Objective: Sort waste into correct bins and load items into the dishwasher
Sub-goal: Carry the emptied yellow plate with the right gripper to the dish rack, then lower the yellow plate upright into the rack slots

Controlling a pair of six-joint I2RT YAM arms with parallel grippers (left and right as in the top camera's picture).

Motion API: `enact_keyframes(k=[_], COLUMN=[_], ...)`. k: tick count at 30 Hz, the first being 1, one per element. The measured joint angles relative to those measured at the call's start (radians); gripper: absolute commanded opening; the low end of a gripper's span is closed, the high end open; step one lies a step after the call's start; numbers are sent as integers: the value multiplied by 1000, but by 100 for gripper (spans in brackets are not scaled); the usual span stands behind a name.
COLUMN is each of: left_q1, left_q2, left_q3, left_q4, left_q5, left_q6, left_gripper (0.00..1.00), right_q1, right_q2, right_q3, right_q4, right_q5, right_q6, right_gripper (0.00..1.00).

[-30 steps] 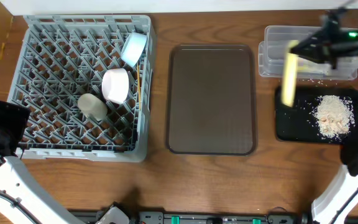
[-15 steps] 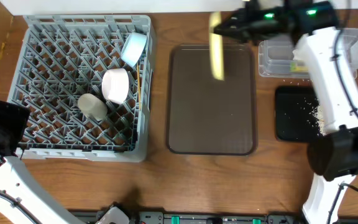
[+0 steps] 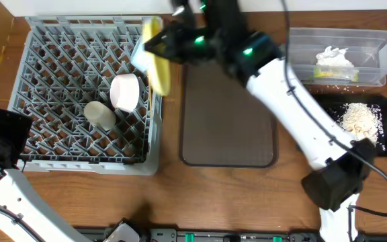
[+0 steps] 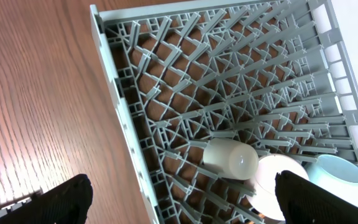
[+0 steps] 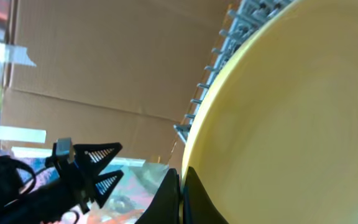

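Observation:
My right gripper (image 3: 170,42) is shut on the rim of the yellow-green plate (image 3: 156,56), held on edge over the right side of the grey dish rack (image 3: 52,87). The plate fills the right wrist view (image 5: 291,118), with the fingers (image 5: 181,186) pinching its edge. In the rack lie the small white bowl (image 3: 125,92), the pale cup (image 3: 100,115), the light blue bowl (image 3: 142,52) partly behind the plate, and the chopsticks (image 3: 149,94). The left wrist view shows the cup (image 4: 230,158), white bowl (image 4: 278,186) and blue bowl (image 4: 340,180). My left gripper (image 4: 179,202) is open above the rack's left edge.
The brown serving tray (image 3: 228,111) lies right of the rack. The clear tub (image 3: 375,64) at the back right holds the white napkin (image 3: 332,57) and wrapper. The black tray (image 3: 318,107) in front of it holds rice crumbs (image 3: 358,121).
My right arm has swung left with the plate, from over the black tray, across the brown tray, to the rack's right side. The left arm has not moved.

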Motion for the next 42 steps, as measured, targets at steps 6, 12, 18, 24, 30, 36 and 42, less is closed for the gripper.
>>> enact_keyframes(k=[6,12,18,24,30,36,42], left_q1=[0,0,0,0,0,0,0], left_q2=[0,0,0,0,0,0,0], left_q3=[0,0,0,0,0,0,0], left_q4=[0,0,0,0,0,0,0], left_q5=[0,0,0,0,0,0,0], left_q6=[0,0,0,0,0,0,0], left_gripper=[95,95,95,95,95,95,95], right_q1=[79,113,133,159,170,169,169], right_q2=[98,168,191,193,191,139,17], right_q3=[0,0,0,0,0,0,0], right_q4=[118,130,121,124,114,37,-11], right_q5=[64,101,132,151,154,177,241], right_q6=[64,119,152,123,54,-31,-130], right_gripper=[1,1,1,10,61,64,48])
